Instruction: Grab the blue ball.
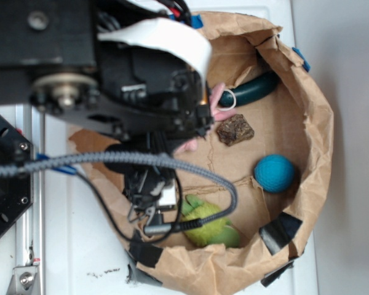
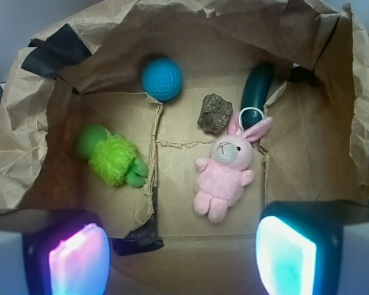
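Observation:
The blue ball is a small teal dimpled sphere. It rests on the floor of a brown paper bag, close to the bag's wall. In the wrist view my gripper is open, its two glowing pads wide apart with only the bag's near wall between them. It hovers high over the bag's near side, far from the ball. In the exterior view the arm hides the fingers.
Inside the bag lie a pink bunny, a green plush toy, a brown rock and a dark green curved tube. Black tape patches the rim. A grey cable crosses the bag.

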`<action>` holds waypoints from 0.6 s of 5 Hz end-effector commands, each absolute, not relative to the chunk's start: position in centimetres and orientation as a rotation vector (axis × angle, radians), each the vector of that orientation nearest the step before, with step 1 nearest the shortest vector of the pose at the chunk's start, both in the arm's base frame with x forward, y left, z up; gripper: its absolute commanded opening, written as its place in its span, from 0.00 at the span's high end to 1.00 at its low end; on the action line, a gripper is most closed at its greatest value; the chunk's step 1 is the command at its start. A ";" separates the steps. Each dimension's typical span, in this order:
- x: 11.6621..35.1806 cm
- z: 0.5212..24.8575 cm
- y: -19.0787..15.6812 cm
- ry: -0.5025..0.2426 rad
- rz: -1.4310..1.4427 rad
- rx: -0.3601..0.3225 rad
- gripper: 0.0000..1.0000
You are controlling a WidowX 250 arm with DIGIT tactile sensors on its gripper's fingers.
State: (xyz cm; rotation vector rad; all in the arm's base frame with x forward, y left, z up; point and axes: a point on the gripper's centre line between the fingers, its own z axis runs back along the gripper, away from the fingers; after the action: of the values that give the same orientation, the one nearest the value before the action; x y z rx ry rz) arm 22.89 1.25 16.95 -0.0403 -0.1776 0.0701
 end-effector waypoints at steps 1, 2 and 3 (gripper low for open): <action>27.9 11.8 2.1 -0.254 0.081 0.114 0.00; 28.8 9.7 1.7 -0.231 0.074 0.117 0.00; 29.4 9.1 1.8 -0.241 0.066 0.101 0.00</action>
State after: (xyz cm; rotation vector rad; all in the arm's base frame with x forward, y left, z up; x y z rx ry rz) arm 28.63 1.49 7.80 0.0962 -0.1949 0.0645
